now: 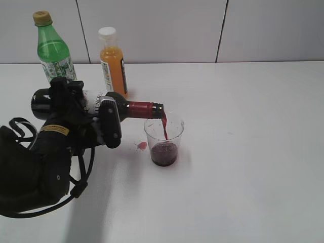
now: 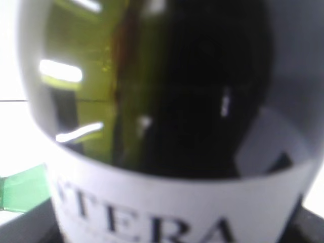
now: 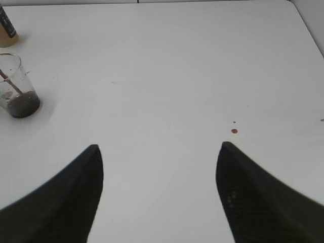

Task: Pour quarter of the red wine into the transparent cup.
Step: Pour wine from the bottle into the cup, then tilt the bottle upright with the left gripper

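White table (image 1: 253,177) holds the transparent cup (image 1: 164,140); the left gripper (image 1: 88,119) clamps the wine bottle (image 1: 129,108) horizontally, mouth over the rim (red wine (image 1: 165,127) streaming). Right gripper (image 3: 159,162) spread, idle.

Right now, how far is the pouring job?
Done: the left gripper has the wine bottle tipped over the transparent cup. In hand: red wine streams in, covering the bottom. Left: stop, set the bottle upright. A small spill lies beside the cup.
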{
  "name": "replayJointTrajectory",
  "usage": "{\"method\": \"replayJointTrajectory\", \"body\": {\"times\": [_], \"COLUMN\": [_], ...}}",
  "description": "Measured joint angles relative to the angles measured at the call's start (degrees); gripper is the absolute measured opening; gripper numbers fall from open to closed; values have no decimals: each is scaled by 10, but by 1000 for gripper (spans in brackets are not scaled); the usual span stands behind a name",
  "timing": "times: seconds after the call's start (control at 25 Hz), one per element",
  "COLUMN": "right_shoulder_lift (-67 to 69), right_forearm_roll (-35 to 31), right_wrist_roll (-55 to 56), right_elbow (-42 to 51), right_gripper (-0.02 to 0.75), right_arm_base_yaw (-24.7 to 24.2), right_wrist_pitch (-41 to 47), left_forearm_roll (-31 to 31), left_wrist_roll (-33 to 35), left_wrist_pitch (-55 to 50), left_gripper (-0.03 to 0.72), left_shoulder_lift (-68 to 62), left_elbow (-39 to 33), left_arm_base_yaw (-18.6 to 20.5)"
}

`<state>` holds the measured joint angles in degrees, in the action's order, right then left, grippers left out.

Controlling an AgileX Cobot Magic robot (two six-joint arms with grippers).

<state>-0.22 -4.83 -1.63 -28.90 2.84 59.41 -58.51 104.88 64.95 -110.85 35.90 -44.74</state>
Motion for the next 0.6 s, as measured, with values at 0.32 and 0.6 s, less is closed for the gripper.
{"method": "replayJointTrajectory", "body": {"times": [0.32,0.6], "right_shoulder_lift": [0,0], "right_forearm_roll": [0,0], "right_wrist_roll": [0,0], "right_elbow": [0,0], "right_gripper": [561,561], "right_arm_base_yaw": [0,0], "right_wrist_pitch": [0,0], "left_forearm_roll": [18,34], "left_wrist_roll": [-60,-154], "left_wrist_pitch": [0,0], "left_gripper": [552,552], "left_shoulder_lift": [0,0], "left_elbow": [0,0], "left_arm_base_yaw": [0,0]}}
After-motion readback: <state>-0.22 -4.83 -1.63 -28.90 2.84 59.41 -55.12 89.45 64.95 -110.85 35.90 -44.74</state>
